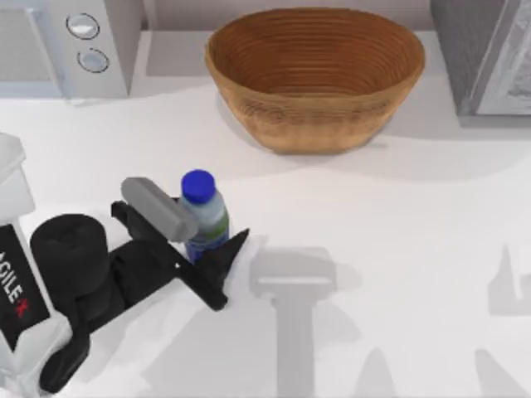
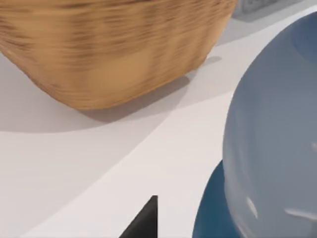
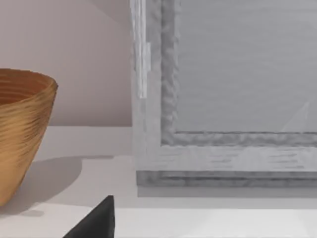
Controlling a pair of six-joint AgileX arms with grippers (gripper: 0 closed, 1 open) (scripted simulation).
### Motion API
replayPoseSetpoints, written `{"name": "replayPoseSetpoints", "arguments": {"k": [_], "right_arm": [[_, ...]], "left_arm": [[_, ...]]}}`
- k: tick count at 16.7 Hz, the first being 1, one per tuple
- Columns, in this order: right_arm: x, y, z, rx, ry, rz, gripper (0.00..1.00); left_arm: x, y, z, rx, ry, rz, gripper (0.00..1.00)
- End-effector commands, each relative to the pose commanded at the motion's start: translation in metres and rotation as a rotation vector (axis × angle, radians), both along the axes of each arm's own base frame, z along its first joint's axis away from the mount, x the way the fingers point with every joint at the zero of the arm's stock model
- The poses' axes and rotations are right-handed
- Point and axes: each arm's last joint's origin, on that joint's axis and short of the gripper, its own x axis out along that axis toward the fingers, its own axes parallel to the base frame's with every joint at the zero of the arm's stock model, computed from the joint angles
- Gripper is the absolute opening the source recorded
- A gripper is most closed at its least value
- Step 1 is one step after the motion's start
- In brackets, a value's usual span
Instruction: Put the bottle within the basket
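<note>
The bottle (image 1: pixel 203 217), with its blue cap and green-and-blue label, stands upright on the white table left of centre. My left gripper (image 1: pixel 199 239) is open around it, one dark finger (image 1: pixel 231 253) on its right side. In the left wrist view the bottle (image 2: pixel 272 148) looms very close, and a strip of table separates it from the fingertip (image 2: pixel 144 220). The brown wicker basket (image 1: pixel 315 124) sits at the back centre, beyond and to the right of the bottle; its wall (image 2: pixel 109 54) shows ahead. My right gripper (image 3: pixel 163 234) is parked, open, facing the grey box-like appliance.
A white appliance with two round knobs (image 1: pixel 66 41) stands at the back left. A grey box-like appliance (image 1: pixel 489 58) stands at the back right, close in front of the right wrist camera (image 3: pixel 223 99). Bare table lies between the bottle and the basket.
</note>
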Motion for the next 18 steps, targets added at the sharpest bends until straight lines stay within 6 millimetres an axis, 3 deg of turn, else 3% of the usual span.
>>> {"name": "replayPoseSetpoints", "arguments": {"k": [7, 18], "right_arm": [[0.0000, 0.0000, 0.0000, 0.000, 0.000, 0.000, 1.00], [0.0000, 0.0000, 0.0000, 0.000, 0.000, 0.000, 1.00]], "left_arm": [[0.0000, 0.0000, 0.0000, 0.000, 0.000, 0.000, 0.02], [0.0000, 0.0010, 0.0018, 0.001, -0.002, -0.002, 0.00]]}}
